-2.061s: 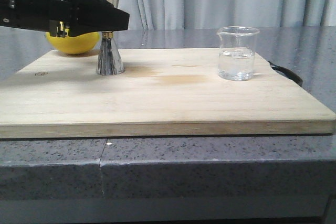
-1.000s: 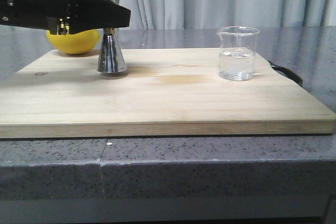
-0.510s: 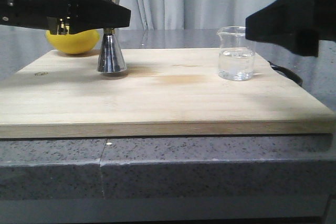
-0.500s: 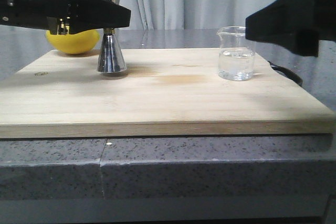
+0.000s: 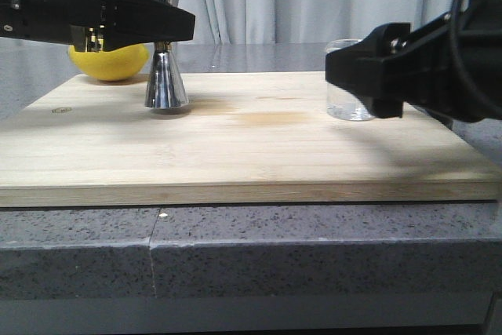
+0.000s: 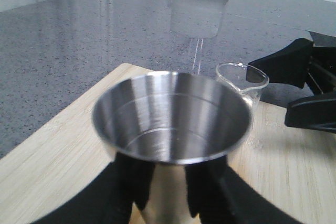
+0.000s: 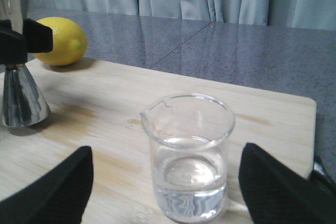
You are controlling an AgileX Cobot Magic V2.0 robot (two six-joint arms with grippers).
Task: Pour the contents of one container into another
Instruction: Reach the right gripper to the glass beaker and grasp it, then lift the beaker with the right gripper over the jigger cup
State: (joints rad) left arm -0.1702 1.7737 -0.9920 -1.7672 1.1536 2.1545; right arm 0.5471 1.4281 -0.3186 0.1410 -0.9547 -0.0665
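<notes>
The clear glass beaker (image 7: 188, 156), about half full of clear liquid, stands on the wooden board with its lip turned toward the metal cup. My right gripper (image 7: 170, 195) is open, one finger (image 7: 52, 192) on each side of the beaker and well apart from it. In the front view the right gripper (image 5: 354, 76) covers most of the beaker (image 5: 343, 109). The shiny metal hourglass cup (image 5: 162, 76) stands at the board's back left, and my left gripper (image 5: 169, 29) is shut on its narrow waist. The cup's bowl (image 6: 170, 116) looks empty.
A yellow lemon (image 5: 110, 64) lies behind the metal cup, at the back left of the wooden board (image 5: 235, 154). The board rests on a grey speckled counter (image 5: 235, 249), with grey curtains behind.
My right gripper has come down from the upper right and moved left until its open fingers flank the beaker. The left gripper and the metal cup have hardly shifted.
</notes>
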